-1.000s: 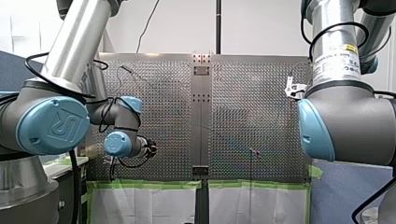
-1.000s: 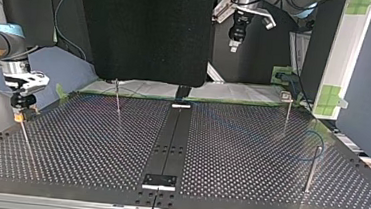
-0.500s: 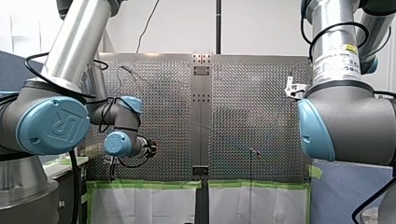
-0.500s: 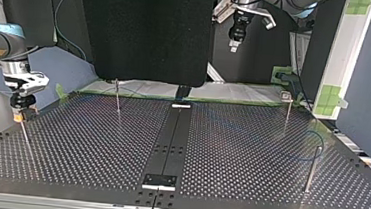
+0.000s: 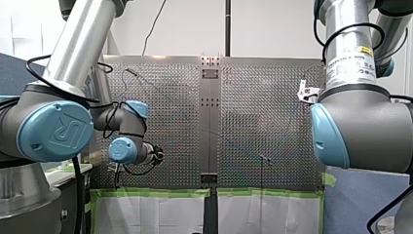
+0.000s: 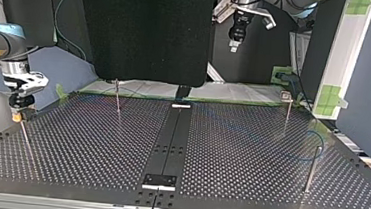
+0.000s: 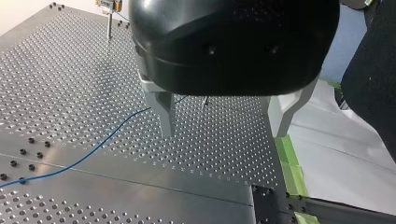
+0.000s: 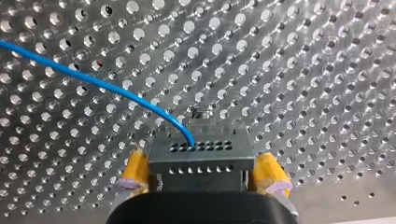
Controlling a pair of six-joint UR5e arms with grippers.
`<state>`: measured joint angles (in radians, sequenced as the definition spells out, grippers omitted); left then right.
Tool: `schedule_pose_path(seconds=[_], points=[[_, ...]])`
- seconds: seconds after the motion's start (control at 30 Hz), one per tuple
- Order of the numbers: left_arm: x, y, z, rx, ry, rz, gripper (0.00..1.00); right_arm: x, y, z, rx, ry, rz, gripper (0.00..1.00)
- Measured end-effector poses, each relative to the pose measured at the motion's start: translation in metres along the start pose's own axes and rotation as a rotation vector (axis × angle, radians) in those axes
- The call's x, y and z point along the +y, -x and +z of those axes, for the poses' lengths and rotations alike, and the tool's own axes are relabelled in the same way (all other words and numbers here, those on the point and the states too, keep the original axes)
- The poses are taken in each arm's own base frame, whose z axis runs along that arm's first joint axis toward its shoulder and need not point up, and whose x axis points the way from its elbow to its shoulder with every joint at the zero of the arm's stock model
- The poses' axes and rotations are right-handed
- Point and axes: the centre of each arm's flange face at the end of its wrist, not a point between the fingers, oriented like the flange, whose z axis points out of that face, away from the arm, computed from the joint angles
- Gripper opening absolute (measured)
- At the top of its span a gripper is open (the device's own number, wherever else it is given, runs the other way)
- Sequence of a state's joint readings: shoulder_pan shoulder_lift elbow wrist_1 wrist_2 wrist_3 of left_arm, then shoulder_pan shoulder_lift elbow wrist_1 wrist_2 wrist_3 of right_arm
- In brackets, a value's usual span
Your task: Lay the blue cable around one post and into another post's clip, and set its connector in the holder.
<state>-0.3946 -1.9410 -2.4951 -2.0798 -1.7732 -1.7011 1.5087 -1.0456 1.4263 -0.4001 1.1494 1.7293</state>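
At the top view's left, my right claw point(image 6: 18, 115) stands straight down on the head of a thin post point(image 6: 26, 139) near the edge of the table point(image 6: 94, 152). The right wrist view shows why. Its yellow pads point(image 8: 135, 171) are clamped on the two flanks of the grey connector point(image 8: 201, 156), which leaves the face with the holes free. The blue cable point(image 8: 93, 82) leaves one hole and runs off slack over the perforations. I judge the holder to be at this post's head, so this would be the seating step. The claw covers the joint, so I cannot tell whether the connector is fully home. A vertical grip suits a push down onto so slender a post, which might bend if pressed off-centre.

Further right a second post point(image 6: 118, 98) stands bare, then comes the black centre strip point(image 6: 171, 138). Beyond that, my left claw point(image 7: 223, 135) hangs high off the table with its metal fingers point(image 7: 164, 112) apart and nothing between them, probably parked clear of the cable's run. Right of it a post carries a small clip point(image 6: 286, 96). The cable is too thin there to say whether it sits in the clip. At the far right the cable bows around the last post point(image 6: 311, 169) and lies loose, and that slack lets the connector end be handled without dragging the routing
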Motion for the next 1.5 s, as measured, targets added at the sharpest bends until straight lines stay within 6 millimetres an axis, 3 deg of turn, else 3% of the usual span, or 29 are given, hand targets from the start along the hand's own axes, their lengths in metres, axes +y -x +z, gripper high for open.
schedule_pose_path(seconds=[1.13,1.5], points=[[0.0,0.0,0.0,0.001,-0.001,0.0,1.0,0.018,0.0,-0.004,0.002,0.154,0.034,1.0],[0.0,0.0,0.0,0.001,-0.001,0.0,1.0,0.026,0.013,-0.018,-0.074,0.268,0.056,1.0]])
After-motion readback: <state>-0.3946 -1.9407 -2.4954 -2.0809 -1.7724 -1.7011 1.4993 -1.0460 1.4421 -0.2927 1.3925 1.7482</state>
